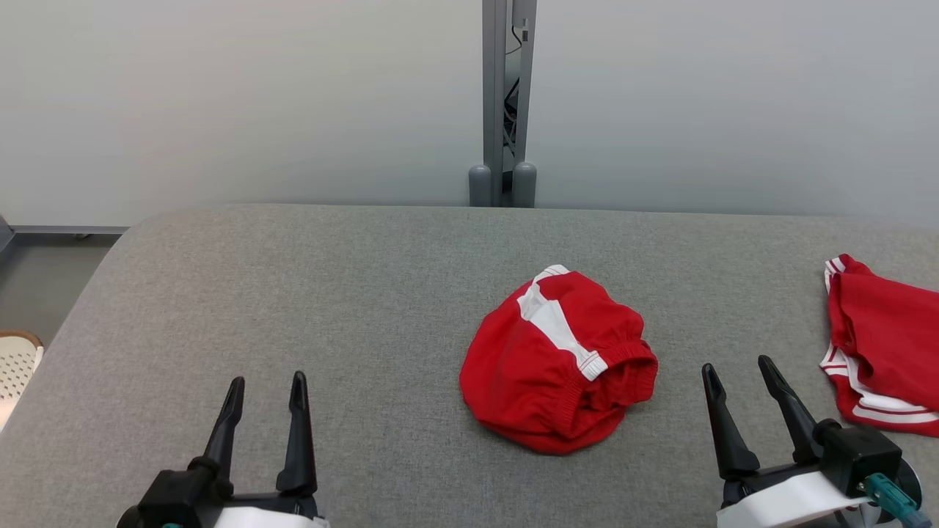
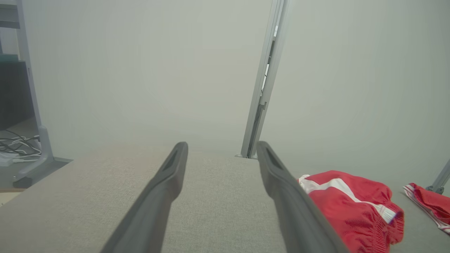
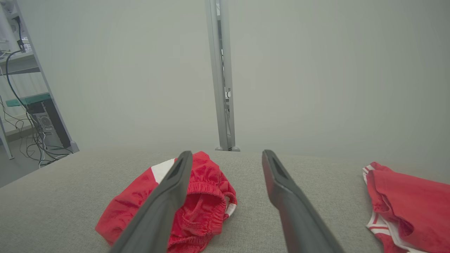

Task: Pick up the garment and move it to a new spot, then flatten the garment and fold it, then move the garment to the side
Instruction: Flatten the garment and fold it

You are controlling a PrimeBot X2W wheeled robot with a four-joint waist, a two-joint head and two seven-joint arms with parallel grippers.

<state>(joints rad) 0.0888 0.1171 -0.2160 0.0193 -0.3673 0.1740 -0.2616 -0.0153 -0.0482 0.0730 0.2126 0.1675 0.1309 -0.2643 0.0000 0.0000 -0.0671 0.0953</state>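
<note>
One red garment, a pair of shorts with a white side stripe, lies bunched in a rounded heap on the grey fabric surface. It sits a little right of the middle, closer to the near edge than the far one. Its gathered elastic waistband gapes toward the right edge and slightly toward the near edge. The heap is about as wide as it is deep, so no long axis stands out. The white stripe slants from the far side toward the near right.

A second red garment with white trim rests at the right edge, well apart and partly cut off from view. The right gripper hovers by the near edge, between the two garments, its two dark fingers spread wide and holding nothing. The left gripper is toward the near left corner, likewise spread wide and empty. Beyond the far edge a grey metal post stands between pale wall panels.
</note>
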